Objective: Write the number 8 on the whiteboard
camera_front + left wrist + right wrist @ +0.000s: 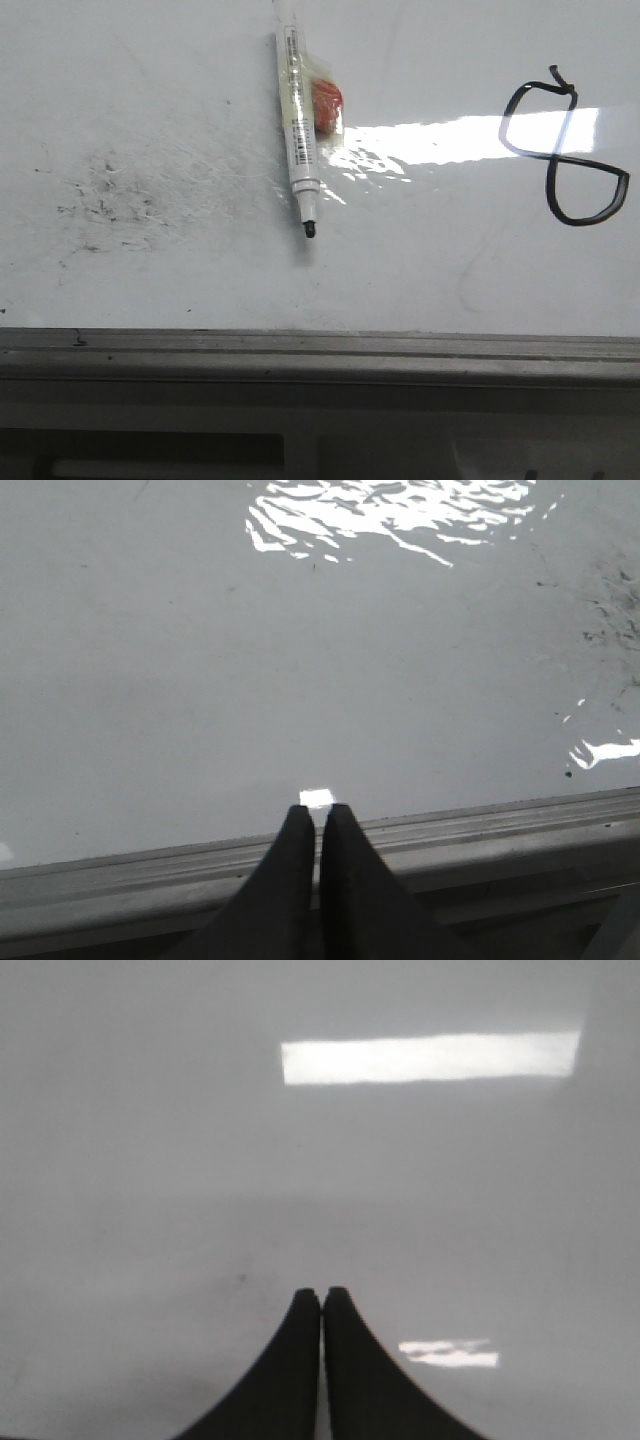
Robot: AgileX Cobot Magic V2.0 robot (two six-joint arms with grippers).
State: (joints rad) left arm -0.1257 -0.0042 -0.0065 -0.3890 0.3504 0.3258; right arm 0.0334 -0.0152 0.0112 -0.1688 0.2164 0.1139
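Note:
The whiteboard (200, 270) fills the front view, glossy white with glare. A thin black number 8 (565, 150), tilted, with two angular loops and a small tail at the top, is drawn at its right. A white marker (298, 125) with a black tip lies uncapped on the board near the top centre, an orange-red lump (326, 103) under clear tape beside it. My left gripper (318, 812) is shut and empty over the board's grey edge strip (480, 830). My right gripper (322, 1293) is shut and empty above bare board (150, 1160). Neither gripper shows in the front view.
Grey ink smudges (105, 200) are scattered at the board's left, also in the left wrist view (610, 610). A grey metal edge strip (320, 350) runs along the board's near side, with grey robot base (200, 440) below it.

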